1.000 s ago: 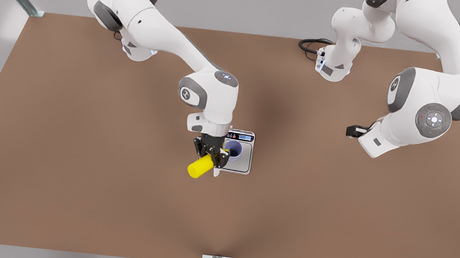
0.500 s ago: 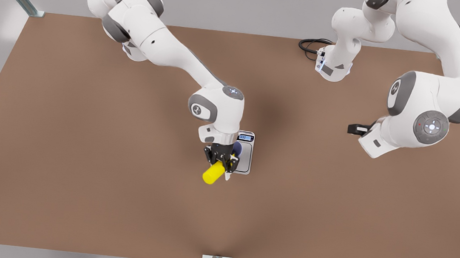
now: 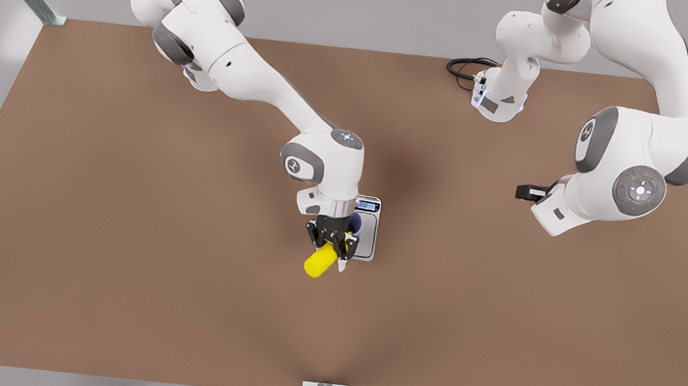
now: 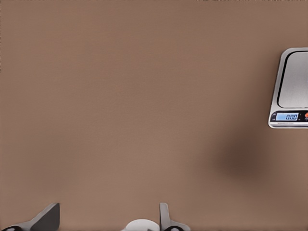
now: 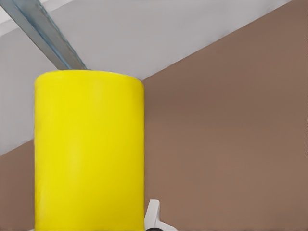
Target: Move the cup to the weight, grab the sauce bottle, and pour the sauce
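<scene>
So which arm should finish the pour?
Right. The right gripper already holds the sauce bottle tipped over the cup on the weight. The left gripper waits off to the side, jaws open.

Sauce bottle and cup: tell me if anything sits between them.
Nothing visible does. The right gripper holds the sauce bottle tilted, nozzle end toward the cup on the weight; the gripper hides the nozzle and much of the cup. The left gripper waits at the front view's right.
</scene>
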You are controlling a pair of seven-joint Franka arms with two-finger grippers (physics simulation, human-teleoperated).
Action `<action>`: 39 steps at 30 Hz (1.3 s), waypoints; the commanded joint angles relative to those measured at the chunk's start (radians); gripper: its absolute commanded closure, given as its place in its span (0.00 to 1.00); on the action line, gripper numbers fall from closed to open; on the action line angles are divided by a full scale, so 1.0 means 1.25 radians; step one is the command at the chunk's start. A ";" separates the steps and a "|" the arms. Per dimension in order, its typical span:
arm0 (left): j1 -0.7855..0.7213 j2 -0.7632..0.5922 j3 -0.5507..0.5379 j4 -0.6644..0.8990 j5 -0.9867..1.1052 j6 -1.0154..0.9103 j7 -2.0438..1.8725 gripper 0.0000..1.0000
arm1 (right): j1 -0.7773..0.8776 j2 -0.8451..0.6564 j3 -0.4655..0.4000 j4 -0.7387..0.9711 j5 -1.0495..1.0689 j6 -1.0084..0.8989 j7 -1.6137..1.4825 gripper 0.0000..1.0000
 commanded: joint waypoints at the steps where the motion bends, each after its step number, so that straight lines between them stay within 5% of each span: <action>1: 0.000 0.001 0.000 0.001 0.000 -0.001 0.000 0.00 | 0.000 -0.004 -0.002 -0.002 0.000 0.042 0.009 0.79; 10: 0.000 0.000 -0.012 0.001 0.001 -0.004 0.000 0.00 | -0.089 -0.162 -0.015 -0.272 0.575 0.382 0.004 0.79; 19: 0.000 0.022 -0.031 -0.002 -0.004 0.010 0.012 0.00 | -0.131 -0.190 -0.012 -0.301 1.242 0.333 -0.060 0.79; 23: 0.000 0.075 -0.031 0.001 -0.037 0.116 0.005 0.00 | -0.162 -0.193 -0.043 -0.322 1.595 0.143 -0.370 0.79; 27: 0.000 0.085 -0.081 0.001 -0.039 0.109 0.007 0.00 | -0.188 -0.209 -0.074 -0.347 1.672 0.062 -0.414 0.79; 35: 0.001 0.091 -0.075 0.002 -0.037 0.118 0.004 0.00 | -0.228 -0.223 -0.319 -0.454 1.896 -0.387 -0.591 0.79; 39: 0.000 0.094 -0.075 0.002 -0.037 0.122 0.004 0.00 | -0.267 -0.212 -0.324 -0.515 1.947 -0.499 -0.698 0.79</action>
